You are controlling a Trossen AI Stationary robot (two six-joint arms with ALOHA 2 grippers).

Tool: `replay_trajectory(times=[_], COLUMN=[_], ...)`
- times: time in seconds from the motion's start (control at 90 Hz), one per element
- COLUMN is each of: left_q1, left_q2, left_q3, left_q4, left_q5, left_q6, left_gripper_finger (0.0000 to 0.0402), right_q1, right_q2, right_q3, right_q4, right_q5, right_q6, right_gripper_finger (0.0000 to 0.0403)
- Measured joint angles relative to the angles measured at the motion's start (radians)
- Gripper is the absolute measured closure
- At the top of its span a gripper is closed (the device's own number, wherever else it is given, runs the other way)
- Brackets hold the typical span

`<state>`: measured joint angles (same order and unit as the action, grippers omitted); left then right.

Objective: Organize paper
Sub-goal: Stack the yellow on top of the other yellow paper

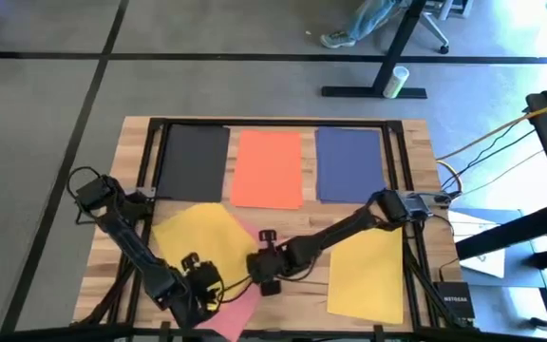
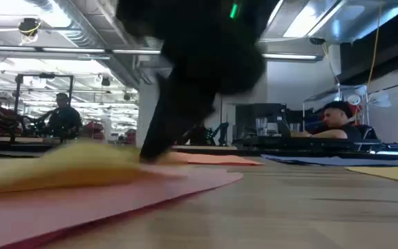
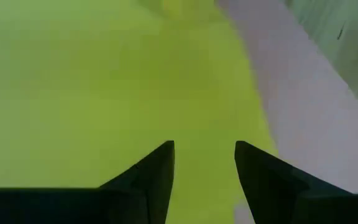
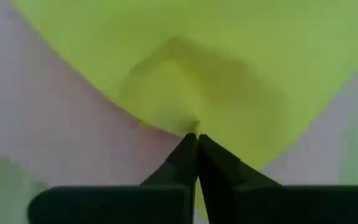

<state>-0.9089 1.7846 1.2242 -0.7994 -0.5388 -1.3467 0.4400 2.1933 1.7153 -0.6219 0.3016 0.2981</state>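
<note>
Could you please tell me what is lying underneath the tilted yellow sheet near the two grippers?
A pink sheet lies under the tilted yellow sheet; its corners show beyond the yellow edge, the rest is covered. The right gripper pinches the yellow edge.

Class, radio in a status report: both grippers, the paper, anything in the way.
Right gripper shut on yellow sheet edge. Left gripper open over same sheet. Yellow overlaps pink sheet. Black, orange, blue lined up at back; nothing blocking.

Matt yellow paper (image 1: 202, 237) (thin, slightly buckled), pale wood-grain table (image 1: 416, 157)
</note>
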Motion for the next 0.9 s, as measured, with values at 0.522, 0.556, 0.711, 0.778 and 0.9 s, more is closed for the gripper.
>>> replay_trajectory(times=[0.522, 0.556, 0.711, 0.778, 0.9], left_q1=[0.069, 0.081, 0.146, 0.181, 0.246], left_q2=[-0.001, -0.001, -0.001, -0.001, -0.001], left_q3=[0.118, 0.118, 0.118, 0.117, 0.117], left_q4=[-0.188, -0.172, -0.047, 0.016, 0.119], left_q5=[-0.085, -0.09, -0.109, -0.109, -0.111], left_q6=[0.128, 0.156, 0.339, 0.436, 0.599], left_gripper_finger=[0.0247, 0.0247, 0.0247, 0.0247, 0.0247], right_q1=[0.393, 0.421, 0.541, 0.588, 0.662], right_q2=[-0.315, -0.315, -0.311, -0.295, -0.293], right_q3=[0.003, 0.003, 0.004, 0.001, -0.04], right_q4=[-0.937, -0.954, -0.948, -0.949, -0.91], right_q5=[0.079, 0.048, -0.057, -0.094, -0.171], right_q6=[1.113, 1.176, 1.405, 1.507, 1.681], right_gripper_finger=[0.0403, 0.0403, 0.0403, 0.0403, 0.0403])
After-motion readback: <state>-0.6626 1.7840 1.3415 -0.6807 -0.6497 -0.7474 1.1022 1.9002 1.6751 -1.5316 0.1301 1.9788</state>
